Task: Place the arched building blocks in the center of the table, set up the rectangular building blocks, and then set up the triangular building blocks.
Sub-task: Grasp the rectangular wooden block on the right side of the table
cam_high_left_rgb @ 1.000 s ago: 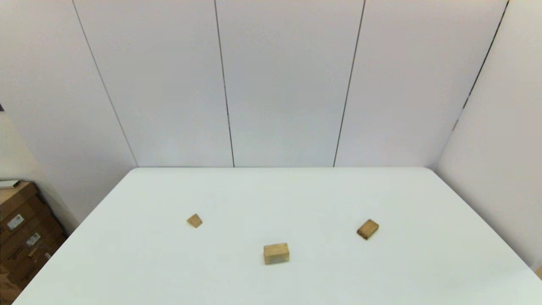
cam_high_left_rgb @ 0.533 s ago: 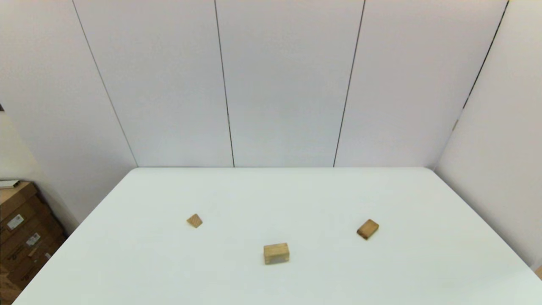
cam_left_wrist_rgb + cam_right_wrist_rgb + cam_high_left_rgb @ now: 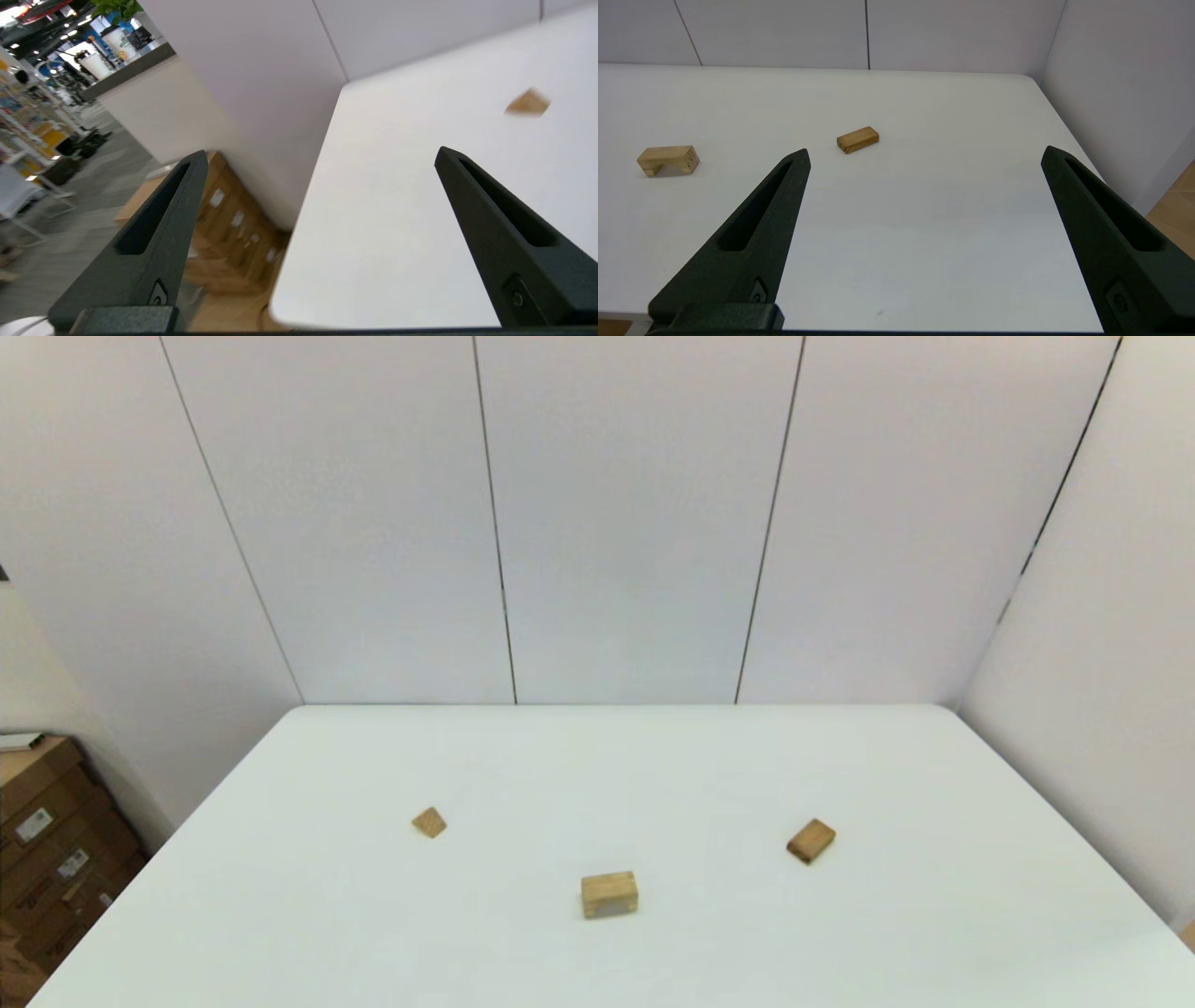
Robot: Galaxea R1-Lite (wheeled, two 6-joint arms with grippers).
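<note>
R hand point(image 3: 924, 154): fingers spread wide, nothing between them, held low off the near R edge of the desk point(image 3: 924, 242), out of the head view. L hand point(image 3: 320, 156): also spread wide and empty, off the near L corner of the desk, aimed along its L edge; cardboard boxes point(image 3: 233, 233) on the floor below it. Out from R hand: rectangular block point(image 3: 858, 139) lies flat ahead and a bit to the robot's L, long axis skewed to the hand's line of reach. Arched block point(image 3: 668, 160) further L, notch face toward the robot, resting notch-down on its two feet; in head view it sits near desk front, roughly mid-width point(image 3: 610, 894). Triangular block point(image 3: 428, 821) is on the L side, well apart from the others; L wrist view shows it only as a smear point(image 3: 528, 102), so its pose is prob. flat but can't confirm. Nothing stacked, nothing touching. Judgement: task at its start, arch goes first. Arch lies between the two arms, about even for reach; long axis runs L–R, so a grip across the short width needs fingers closing front-to-back. Short carry away from the robot to centre.
</note>
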